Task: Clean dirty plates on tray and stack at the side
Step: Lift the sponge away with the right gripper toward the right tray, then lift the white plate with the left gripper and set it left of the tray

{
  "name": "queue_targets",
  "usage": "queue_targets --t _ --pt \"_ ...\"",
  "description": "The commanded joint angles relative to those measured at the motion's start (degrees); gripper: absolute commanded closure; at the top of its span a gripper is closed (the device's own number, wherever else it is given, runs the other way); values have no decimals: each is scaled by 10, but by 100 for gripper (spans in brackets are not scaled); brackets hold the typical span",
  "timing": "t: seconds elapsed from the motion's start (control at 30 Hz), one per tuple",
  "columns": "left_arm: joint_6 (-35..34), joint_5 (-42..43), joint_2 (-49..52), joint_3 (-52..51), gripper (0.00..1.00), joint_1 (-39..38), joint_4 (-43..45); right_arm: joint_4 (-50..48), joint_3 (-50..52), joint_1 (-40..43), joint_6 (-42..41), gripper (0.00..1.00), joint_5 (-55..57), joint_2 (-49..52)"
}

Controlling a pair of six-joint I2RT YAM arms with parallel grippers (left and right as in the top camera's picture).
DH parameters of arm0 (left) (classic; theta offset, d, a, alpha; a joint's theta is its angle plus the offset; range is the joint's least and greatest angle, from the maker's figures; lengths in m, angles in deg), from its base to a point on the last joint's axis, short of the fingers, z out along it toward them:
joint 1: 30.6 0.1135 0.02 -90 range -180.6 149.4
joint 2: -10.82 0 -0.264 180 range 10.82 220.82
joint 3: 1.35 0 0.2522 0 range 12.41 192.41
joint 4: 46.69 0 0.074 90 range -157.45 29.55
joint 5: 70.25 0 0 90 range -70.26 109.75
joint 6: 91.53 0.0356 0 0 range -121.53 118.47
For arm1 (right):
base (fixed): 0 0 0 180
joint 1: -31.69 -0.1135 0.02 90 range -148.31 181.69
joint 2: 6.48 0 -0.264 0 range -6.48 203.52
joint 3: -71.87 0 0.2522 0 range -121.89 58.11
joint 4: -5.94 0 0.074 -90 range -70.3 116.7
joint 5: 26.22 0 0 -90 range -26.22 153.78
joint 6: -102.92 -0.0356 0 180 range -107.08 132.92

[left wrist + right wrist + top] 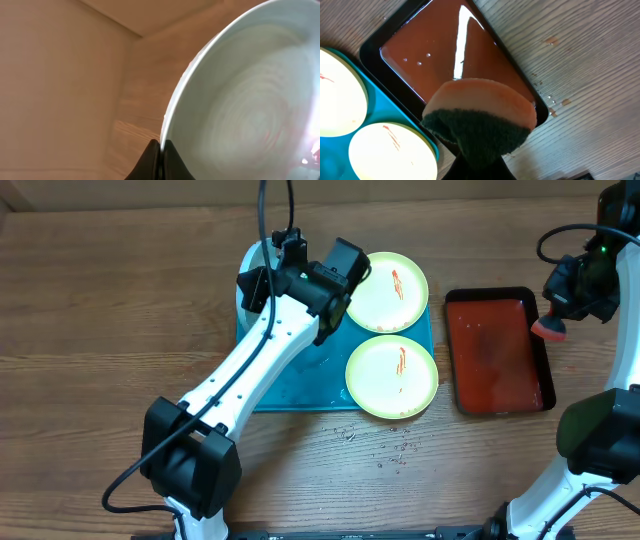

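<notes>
Two plates sit on the turquoise tray [318, 378], which lies at the middle of the table. Both are yellow-green, each with a red streak at its centre: one at the tray's far right [387, 292], one at its near right [392, 376], just beside each other. A third, a pale blue-white plate [250, 100], is held above the tray's far left corner. In the overhead view the left arm [250, 370] stretches across the tray's left side and hides most of it.

The left gripper [161, 150] is closed tight on this pale plate's rim, fingertips pinched together over the edge. The plate is off the tray.

Just right of the turquoise tray lies one smaller dark red tray [497, 352] with a black rim, its floor glossy and dotted with droplets. The right gripper [556, 318] is clamped on a single sponge [480, 117], orange on one face and dark scourer on the other, over that tray's far right rim. There is no contact there.

Small water drops [392, 446] speckle the wooden table [120, 290] near the turquoise tray's near edge
</notes>
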State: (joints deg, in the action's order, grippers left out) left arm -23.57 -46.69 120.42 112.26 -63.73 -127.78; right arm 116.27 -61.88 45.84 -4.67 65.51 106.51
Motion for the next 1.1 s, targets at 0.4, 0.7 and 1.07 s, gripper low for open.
queue_targets --t 0.4,0.7,1.07 --pt "-86 -57 -14 16 96 -40 4 -15 0 -3 -1 96 -5 -19" --pt "-22 3 -14 16 96 -44 106 -4 0 -3 14 96 -5 -19" --pt "33 281 -14 16 96 -15 103 -2 0 -3 14 96 -5 -19"
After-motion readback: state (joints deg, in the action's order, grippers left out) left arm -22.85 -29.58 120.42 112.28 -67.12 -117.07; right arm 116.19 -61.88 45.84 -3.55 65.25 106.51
